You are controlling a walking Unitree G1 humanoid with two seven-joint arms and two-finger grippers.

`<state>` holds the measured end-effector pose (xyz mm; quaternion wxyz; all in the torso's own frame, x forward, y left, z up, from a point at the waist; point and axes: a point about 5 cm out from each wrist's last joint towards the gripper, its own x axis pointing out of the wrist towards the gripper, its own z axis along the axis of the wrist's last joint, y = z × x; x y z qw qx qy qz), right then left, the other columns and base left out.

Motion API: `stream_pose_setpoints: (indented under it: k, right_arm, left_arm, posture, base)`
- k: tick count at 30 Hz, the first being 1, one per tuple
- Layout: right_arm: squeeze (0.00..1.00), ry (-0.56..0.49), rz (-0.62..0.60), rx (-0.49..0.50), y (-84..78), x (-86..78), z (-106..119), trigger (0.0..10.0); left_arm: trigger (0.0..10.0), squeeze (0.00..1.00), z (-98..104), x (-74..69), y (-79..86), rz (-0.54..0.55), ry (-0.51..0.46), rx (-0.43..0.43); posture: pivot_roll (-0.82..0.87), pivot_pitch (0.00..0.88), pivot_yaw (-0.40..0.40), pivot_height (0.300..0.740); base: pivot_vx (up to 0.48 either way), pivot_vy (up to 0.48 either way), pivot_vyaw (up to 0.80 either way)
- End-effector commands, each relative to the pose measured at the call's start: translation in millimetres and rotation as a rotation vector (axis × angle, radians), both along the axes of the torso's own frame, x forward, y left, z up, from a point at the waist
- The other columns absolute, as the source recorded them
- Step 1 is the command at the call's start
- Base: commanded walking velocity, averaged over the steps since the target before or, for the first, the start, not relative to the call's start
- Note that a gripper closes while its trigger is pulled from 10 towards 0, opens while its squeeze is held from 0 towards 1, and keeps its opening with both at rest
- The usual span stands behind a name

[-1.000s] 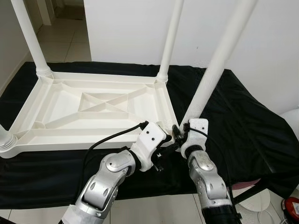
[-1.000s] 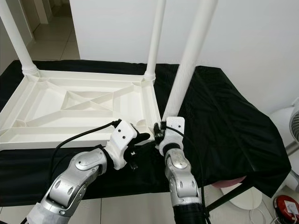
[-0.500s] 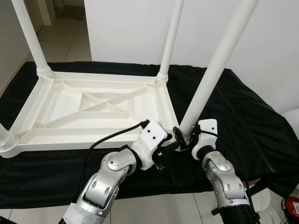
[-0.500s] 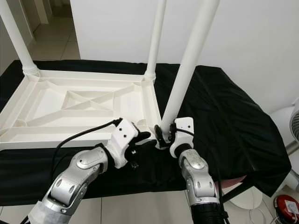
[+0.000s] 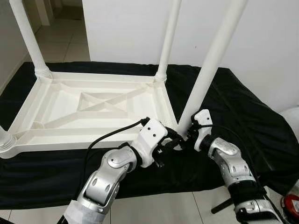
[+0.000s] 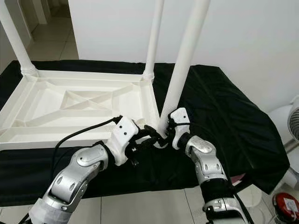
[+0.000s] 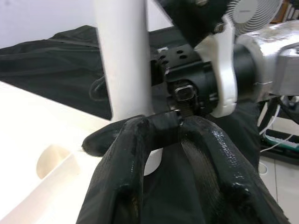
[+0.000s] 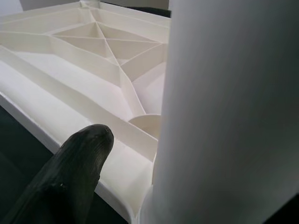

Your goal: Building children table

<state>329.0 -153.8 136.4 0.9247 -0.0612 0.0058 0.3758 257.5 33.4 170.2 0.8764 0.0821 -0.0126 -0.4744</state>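
The white plastic children's table top, upside down with its ribbed underside showing, lay on a black cloth across the left and centre of the head views. Three white tubular legs stood upright in its corner sockets: the far-left leg at the upper left, the far-right leg at upper centre, and the near-right leg rising right of centre. A fourth leg's base showed at the left edge.

The left gripper sat at lower centre, at the foot of the near-right leg. In the left wrist view its fingers lay close together, their tips against the right gripper's finger, which lay across the front of the leg.

The right gripper met the same leg from the right. One finger showed beside the leg; whether that pincer was clamped could not be told.
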Motion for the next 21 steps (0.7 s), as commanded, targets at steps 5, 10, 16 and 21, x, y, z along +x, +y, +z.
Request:
stream_pose_setpoints:
  k: [5,10,16,21]
  right_arm:
    - [0.00,0.036,0.088,-0.045,3.9,2.7,-11.4,6.0]
    - [0.00,0.061,0.101,-0.044,2.1,1.4,-20.6,0.0]
    - [0.00,0.084,0.096,-0.032,0.6,-2.4,-27.7,0.0]
    - [0.00,0.081,0.063,-0.048,0.4,-7.6,-36.6,0.0]
  left_arm:
    - [10.0,0.00,-0.3,2.0,0.2,0.053,-0.007,0.001]
    - [10.0,0.00,-0.7,1.9,-0.1,0.052,-0.005,0.002]
    - [10.0,0.00,-3.0,2.0,0.5,0.051,-0.002,0.009]
    - [10.0,0.00,-2.8,2.7,0.4,0.054,-0.004,0.010]
  posture:
    - [-0.01,0.000,-0.084,0.740]
    - [-0.01,0.000,-0.084,0.740]
    - [-0.01,0.000,-0.084,0.740]
    - [-0.02,0.000,-0.091,0.740]
  base:
    - [0.000,0.000,0.00]
    - [0.000,0.000,0.00]
    - [0.000,0.000,0.00]
    - [0.000,0.000,0.00]
